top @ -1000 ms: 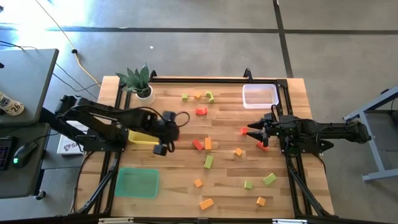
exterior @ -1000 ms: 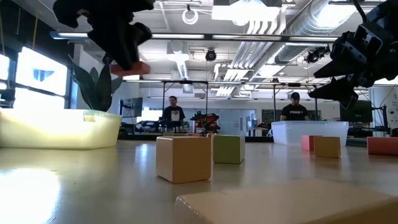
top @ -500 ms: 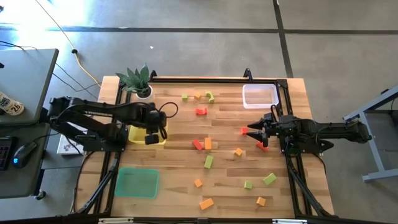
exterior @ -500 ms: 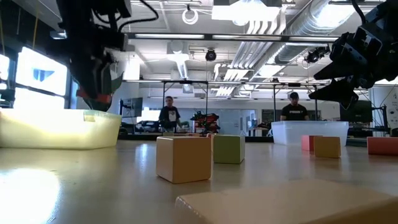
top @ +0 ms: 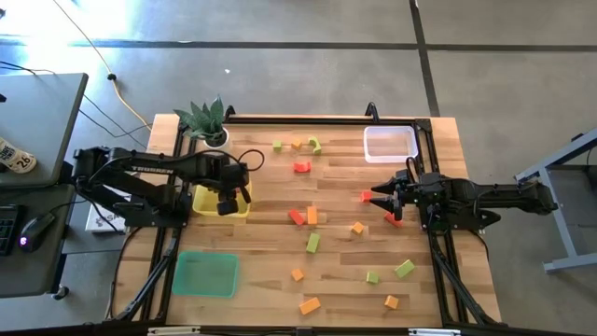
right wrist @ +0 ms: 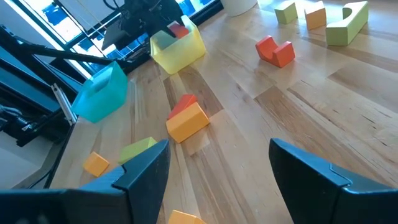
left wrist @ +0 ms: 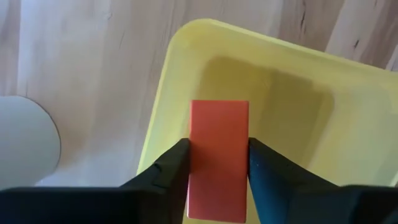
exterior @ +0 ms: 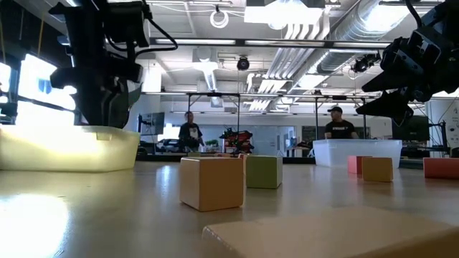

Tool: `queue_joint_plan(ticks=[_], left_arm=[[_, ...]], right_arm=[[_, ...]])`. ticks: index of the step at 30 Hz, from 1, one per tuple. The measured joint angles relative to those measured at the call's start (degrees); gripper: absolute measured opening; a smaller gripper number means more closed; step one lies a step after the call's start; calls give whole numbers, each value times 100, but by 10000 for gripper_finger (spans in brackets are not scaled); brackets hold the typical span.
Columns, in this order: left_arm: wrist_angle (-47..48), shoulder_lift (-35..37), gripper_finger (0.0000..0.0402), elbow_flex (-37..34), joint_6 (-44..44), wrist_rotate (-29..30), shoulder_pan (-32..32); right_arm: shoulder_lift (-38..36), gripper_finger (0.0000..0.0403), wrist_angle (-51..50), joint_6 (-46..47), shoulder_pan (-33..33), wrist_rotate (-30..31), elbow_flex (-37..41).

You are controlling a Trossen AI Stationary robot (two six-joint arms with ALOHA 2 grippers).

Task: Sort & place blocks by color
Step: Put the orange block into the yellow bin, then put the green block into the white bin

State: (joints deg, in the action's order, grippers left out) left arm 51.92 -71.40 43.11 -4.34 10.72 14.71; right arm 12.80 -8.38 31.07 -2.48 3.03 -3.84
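Observation:
Red, orange and light green blocks lie scattered over the wooden table, among them a red one (top: 301,167), an orange one (top: 312,216) and a green one (top: 313,243). My left gripper (top: 227,200) points down into the yellow tray (top: 207,203) at the table's left, shut on a red brick (left wrist: 217,155). The right gripper (top: 378,198) waits at the right side, open and with nothing between its fingers; beside it lie two red blocks (top: 366,196). My left gripper pinches the red brick by its two long sides (left wrist: 194,163), one finger on each. The fingers come from above, pointing down, and lie along the brick. The brick hangs inside the yellow tray's walls (left wrist: 163,93); whether its lower end rests on the tray's floor I cannot tell.
A clear tray (top: 390,143) stands at the far right and a green tray (top: 205,273) at the near left. A potted plant (top: 210,126) is at the far left, just beyond the yellow tray. In the low view an orange cube (exterior: 211,182) stands close in front.
My left gripper has carried the red brick toward the table's left edge, from beside the yellow tray to over it, and has sunk down into the tray. Its wrist has rolled on the way. The right arm has kept still.

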Motion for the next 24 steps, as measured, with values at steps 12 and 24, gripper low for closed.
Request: queue_joint_plan(ticks=[12,24], left_arm=[[4,-2,190,7,393,9,31],[52,-7,193,212,-324,-123,31]], right_arm=[[0,259,0,-2,0,0,0],[0,259,0,0,0,-1,0]])
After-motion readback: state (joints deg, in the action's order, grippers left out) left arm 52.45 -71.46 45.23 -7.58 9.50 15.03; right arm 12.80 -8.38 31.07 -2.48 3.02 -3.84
